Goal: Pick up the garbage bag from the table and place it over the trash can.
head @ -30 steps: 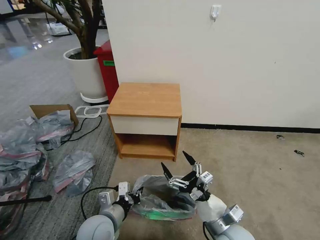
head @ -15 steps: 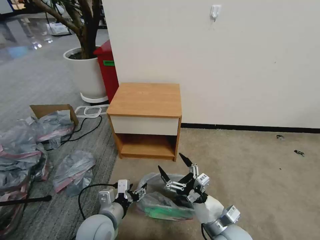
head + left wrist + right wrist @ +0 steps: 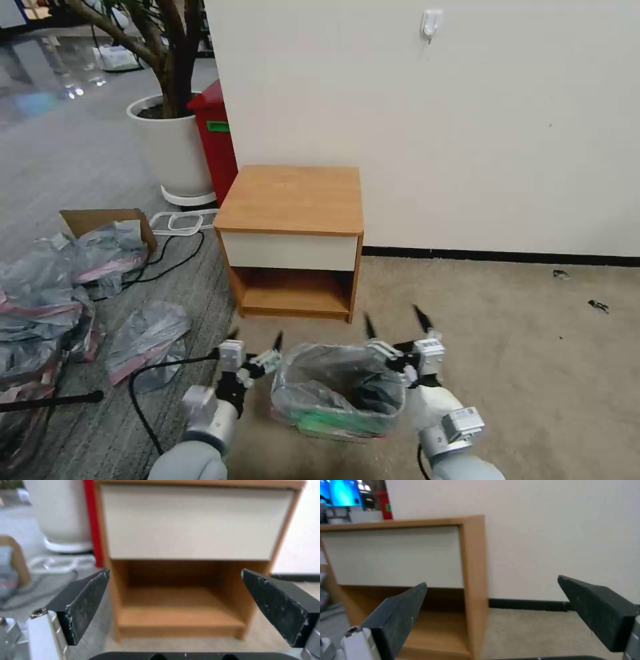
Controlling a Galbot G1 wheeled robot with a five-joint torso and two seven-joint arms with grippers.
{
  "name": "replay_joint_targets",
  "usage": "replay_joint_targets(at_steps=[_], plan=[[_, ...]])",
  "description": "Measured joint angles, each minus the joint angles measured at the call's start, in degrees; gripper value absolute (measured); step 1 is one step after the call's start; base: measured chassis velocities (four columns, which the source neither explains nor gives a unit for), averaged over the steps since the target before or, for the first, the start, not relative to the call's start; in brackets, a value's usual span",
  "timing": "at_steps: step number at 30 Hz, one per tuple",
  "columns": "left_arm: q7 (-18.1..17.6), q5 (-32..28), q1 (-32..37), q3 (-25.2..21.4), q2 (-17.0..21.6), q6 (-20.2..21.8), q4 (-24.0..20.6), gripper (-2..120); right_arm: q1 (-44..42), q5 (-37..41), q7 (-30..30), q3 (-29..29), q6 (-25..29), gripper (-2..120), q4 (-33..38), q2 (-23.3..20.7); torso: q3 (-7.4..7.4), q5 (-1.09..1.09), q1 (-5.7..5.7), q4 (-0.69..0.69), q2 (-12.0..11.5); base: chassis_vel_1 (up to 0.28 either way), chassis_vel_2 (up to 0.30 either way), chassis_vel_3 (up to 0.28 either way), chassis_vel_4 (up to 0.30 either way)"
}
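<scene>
The garbage bag, crinkly grey plastic, lines the trash can on the carpet in front of the table, its mouth spread open over the rim. My left gripper hovers just left of the can, open and holding nothing. My right gripper sits at the can's far right corner, also open and apart from the bag. In the left wrist view the open left gripper faces the table with its white drawer and shelf. The right wrist view has the open right gripper facing the table's right side.
A heap of grey bags and one loose bag lie on the floor at left, by a cardboard box and cables. A white plant pot and red bin stand behind the table. Open carpet extends right.
The left gripper let go of the bag's edge and swung left. The right gripper moved down and right. The bag now sits spread over the can's rim.
</scene>
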Motion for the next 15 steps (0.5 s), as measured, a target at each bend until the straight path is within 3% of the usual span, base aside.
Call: replay_joint_targets(at_steps=[5, 15], plan=[[0.81, 0.33, 0.61, -3.19, 0.06, -3.59, 1.55, 100, -0.70, -1.50, -0.17, 2.26, 4.70, 100, -3.38, 0.66, 0.00, 0.01, 0.00, 0.00, 0.00, 0.000, 0.000, 0.000, 0.000], [0.84, -0.06, 0.54, -3.64, 0.02, -4.48, 1.58, 100, -0.45, -1.55, -0.57, 2.44, 5.33, 100, -3.71, 1.27, 0.00, 0.00, 0.00, 0.00, 0.00, 0.000, 0.000, 0.000, 0.000]])
